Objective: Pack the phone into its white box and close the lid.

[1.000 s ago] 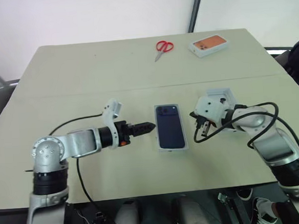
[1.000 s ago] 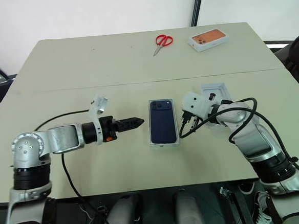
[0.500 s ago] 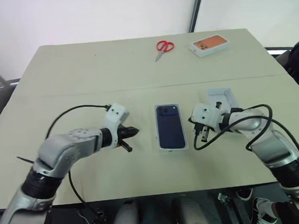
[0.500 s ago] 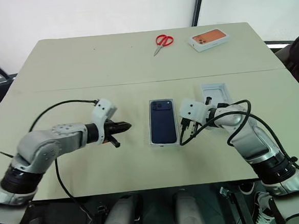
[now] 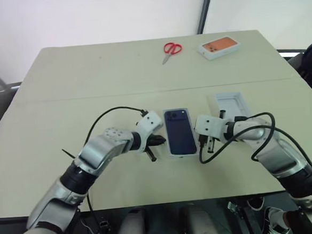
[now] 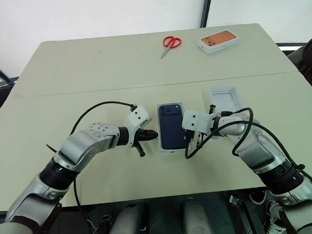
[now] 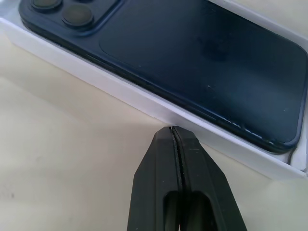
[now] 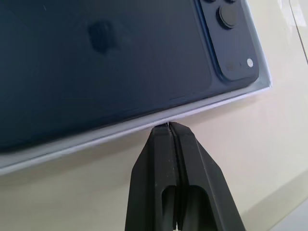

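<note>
The dark navy phone point(image 5: 179, 131) lies camera-side up in the shallow white box point(image 5: 171, 154) at the table's middle. My left gripper point(image 5: 161, 140) is shut and empty, and its tip touches the box's left long wall point(image 7: 144, 103). The phone's back point(image 7: 192, 62) is just beyond the left fingertips point(image 7: 166, 137). My right gripper point(image 8: 167, 126), under its white wrist mount point(image 5: 205, 127), is also shut and empty, with its tip against the box's right long wall point(image 8: 120, 129). The lid is just beyond my right gripper.
The white lid, open side up point(image 5: 231, 104), lies just beyond the right gripper. Red scissors point(image 5: 170, 50) and a white box with an orange phone picture point(image 5: 218, 46) sit at the far edge. A black cable point(image 5: 110, 115) loops over the left forearm.
My left arm swung right, rolled its wrist and brought its gripper against the box's left wall. The right gripper moved in a little toward the right wall.
</note>
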Motion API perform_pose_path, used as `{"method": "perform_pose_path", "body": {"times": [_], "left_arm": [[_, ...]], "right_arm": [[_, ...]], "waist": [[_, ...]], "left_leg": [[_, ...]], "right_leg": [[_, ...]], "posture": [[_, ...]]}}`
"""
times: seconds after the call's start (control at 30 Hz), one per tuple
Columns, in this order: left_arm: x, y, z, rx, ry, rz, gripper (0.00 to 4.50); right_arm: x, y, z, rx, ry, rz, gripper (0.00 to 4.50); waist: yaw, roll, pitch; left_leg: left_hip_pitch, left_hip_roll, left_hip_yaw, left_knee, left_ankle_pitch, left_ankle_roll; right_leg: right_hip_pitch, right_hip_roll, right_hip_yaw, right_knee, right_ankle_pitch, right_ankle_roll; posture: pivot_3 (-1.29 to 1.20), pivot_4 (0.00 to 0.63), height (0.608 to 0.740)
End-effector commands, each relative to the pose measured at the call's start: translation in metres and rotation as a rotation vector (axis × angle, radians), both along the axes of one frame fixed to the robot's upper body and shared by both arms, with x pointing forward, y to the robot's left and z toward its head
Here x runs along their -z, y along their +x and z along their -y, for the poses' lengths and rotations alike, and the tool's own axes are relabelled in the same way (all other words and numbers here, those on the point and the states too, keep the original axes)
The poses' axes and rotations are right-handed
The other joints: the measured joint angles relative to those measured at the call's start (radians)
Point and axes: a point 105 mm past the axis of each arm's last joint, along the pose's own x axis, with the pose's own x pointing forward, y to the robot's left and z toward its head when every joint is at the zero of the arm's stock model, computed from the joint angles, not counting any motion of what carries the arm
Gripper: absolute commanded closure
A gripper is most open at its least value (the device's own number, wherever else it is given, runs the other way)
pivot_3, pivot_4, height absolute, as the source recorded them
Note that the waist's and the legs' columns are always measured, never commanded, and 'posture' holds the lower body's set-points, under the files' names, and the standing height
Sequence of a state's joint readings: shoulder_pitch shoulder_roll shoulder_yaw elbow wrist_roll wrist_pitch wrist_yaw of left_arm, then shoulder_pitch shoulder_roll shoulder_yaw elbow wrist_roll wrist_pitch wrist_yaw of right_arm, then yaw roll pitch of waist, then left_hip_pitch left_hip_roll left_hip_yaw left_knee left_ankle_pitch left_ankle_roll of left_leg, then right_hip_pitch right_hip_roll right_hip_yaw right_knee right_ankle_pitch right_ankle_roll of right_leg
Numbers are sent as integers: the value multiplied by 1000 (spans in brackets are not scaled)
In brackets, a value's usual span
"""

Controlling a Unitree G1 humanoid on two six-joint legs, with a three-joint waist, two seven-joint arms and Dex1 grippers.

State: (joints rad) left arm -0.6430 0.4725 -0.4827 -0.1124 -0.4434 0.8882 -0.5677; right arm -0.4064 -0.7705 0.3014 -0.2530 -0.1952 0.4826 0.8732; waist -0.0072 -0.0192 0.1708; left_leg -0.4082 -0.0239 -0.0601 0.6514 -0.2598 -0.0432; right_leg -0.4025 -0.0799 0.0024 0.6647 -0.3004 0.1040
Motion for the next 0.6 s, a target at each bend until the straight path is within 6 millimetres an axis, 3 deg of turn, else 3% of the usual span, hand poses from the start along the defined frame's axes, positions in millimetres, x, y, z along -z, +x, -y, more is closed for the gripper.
{"method": "perform_pose_path", "body": {"times": [0.03, 0.37, 0.6], "left_arm": [[-9, 1, 17, 35, -37, 21, 4456], [-12, 4, 44, 51, -94, -5, 4456], [-14, 4, 53, 69, -106, -7, 4456]], "right_arm": [[-12, -2, -8, -39, 7, 42, 4500], [-15, 1, 15, 21, -29, 46, 4500], [-17, 3, 26, 40, -50, 46, 4500]], "waist": [[1, 0, 0], [11, 0, 0], [16, 0, 0]], "left_leg": [[0, 0, 0, 0, 0, 0], [0, -1, -1, 1, 0, 1], [0, -1, 0, 2, 0, 1]], "right_leg": [[0, 0, 0, 0, 0, 0], [2, -1, -1, 0, 0, 0], [2, -1, -1, 0, 0, 0]], "posture": [[0, 150, 740], [0, 150, 740], [0, 150, 740]]}}
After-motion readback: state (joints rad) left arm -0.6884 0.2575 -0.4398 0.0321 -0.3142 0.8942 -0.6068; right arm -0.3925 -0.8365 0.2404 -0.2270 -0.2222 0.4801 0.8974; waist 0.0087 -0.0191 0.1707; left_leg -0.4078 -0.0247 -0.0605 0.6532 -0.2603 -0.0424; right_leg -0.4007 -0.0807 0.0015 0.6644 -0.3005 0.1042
